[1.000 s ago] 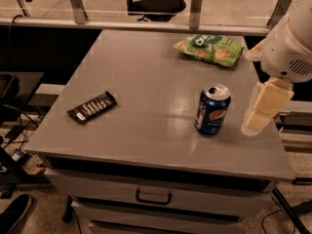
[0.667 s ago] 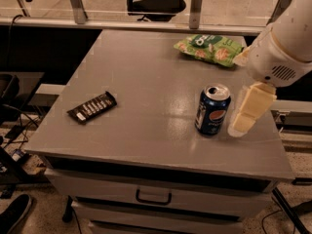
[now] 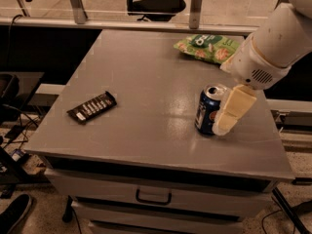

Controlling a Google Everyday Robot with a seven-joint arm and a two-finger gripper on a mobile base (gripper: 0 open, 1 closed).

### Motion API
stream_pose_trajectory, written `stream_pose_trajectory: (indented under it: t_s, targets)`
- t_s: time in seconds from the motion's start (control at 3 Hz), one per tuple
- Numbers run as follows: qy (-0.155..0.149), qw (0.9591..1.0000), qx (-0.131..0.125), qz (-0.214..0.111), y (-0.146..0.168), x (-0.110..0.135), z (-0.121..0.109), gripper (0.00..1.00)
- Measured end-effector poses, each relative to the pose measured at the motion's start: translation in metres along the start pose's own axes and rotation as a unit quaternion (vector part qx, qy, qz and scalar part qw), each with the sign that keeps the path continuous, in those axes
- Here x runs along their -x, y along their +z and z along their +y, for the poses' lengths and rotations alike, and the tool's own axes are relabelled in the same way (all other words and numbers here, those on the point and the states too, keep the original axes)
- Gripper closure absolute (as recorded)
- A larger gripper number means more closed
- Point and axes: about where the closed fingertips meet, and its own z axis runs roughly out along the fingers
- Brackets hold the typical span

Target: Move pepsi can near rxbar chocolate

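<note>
The dark blue cylindrical pepsi can [image 3: 206,113] with a silver top stands upright right of centre on the grey table top [image 3: 146,67]. The cream-coloured gripper [image 3: 233,110] overlaps the can's right side; it is apart, not clamped. The flat dark rxbar chocolate [image 3: 92,107] with white lettering lies at left centre, well apart from the can. A green snack bag [image 3: 207,48] lies at upper right.

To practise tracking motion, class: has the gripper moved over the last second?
Yes. The gripper has shifted left in view, toward the pepsi can, which has stayed put; it is now at the can's right side.
</note>
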Motion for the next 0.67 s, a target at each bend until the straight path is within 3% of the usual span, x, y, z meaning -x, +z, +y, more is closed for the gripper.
stream_pose_trajectory:
  t_s: [0.67]
  targets:
    - [0.006,0.9999,0.008,-0.011,0.0039,0.0084,0.0011,0.48]
